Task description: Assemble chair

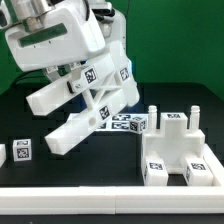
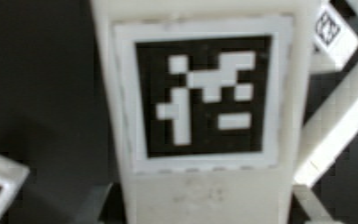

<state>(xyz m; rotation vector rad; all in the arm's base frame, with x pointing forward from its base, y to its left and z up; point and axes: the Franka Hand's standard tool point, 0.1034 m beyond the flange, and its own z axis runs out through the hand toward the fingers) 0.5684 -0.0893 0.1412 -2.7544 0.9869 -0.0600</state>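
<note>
My gripper (image 1: pixel 70 82) is shut on a white ladder-like chair piece (image 1: pixel 95 102) and holds it tilted above the black table, left of centre in the exterior view. In the wrist view this piece (image 2: pixel 194 100) fills the frame with a large black-and-white tag, and the gripper (image 2: pixel 202 200) clamps it from both sides. A blocky white chair part (image 1: pixel 172 150) with upright posts and a tag stands on the table at the exterior view's right. A small white tagged piece (image 1: pixel 22 152) lies at the exterior view's left.
The marker board (image 1: pixel 128 123) lies on the table behind and under the held piece. A white ledge (image 1: pixel 110 200) runs along the table's front edge. A green wall stands behind the table.
</note>
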